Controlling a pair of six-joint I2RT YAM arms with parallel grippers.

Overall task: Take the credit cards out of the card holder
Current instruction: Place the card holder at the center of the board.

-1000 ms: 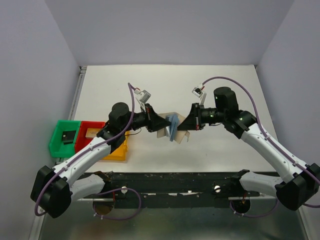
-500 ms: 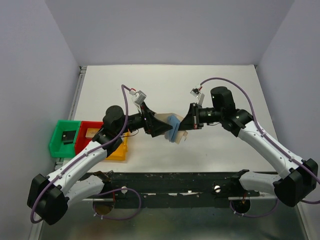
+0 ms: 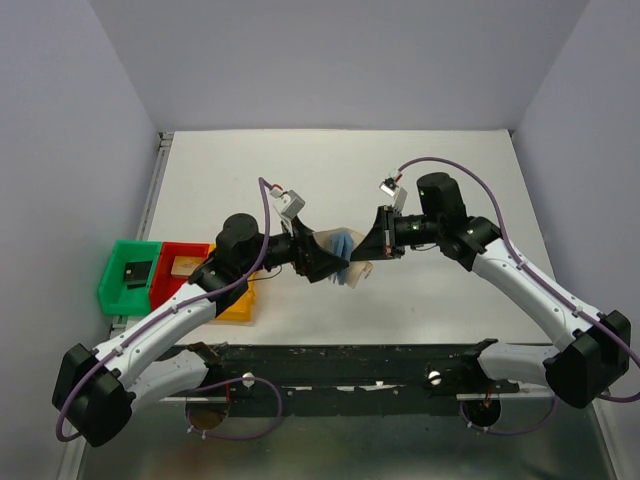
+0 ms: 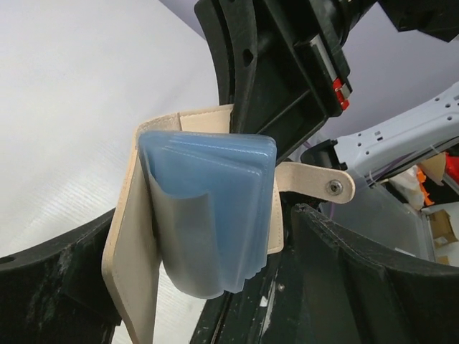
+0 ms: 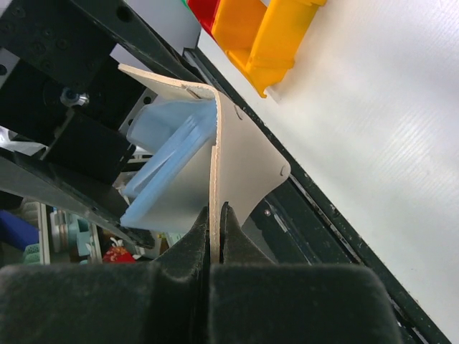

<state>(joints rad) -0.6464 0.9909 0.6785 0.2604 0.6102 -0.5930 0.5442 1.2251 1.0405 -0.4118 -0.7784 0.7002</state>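
The left end effector (image 3: 335, 266), nearly closed a second ago, is now spread wide, with its fingers set on either side of the blue sleeves of the card holder (image 3: 346, 246) and nothing gripped. The holder is kept raised above the middle of the bench (image 3: 430, 180), its tan cover pinched in the tightly closed right end effector (image 5: 215, 215). A fresh reach for a card is suggested; whether any credit cards remain inside cannot be told. The white bench is enclosed by plain lilac walls (image 3: 340, 60), and a green bin (image 3: 112, 290), a red bin (image 3: 175, 248) and a yellow bin (image 3: 235, 310) are ranged at its near left.
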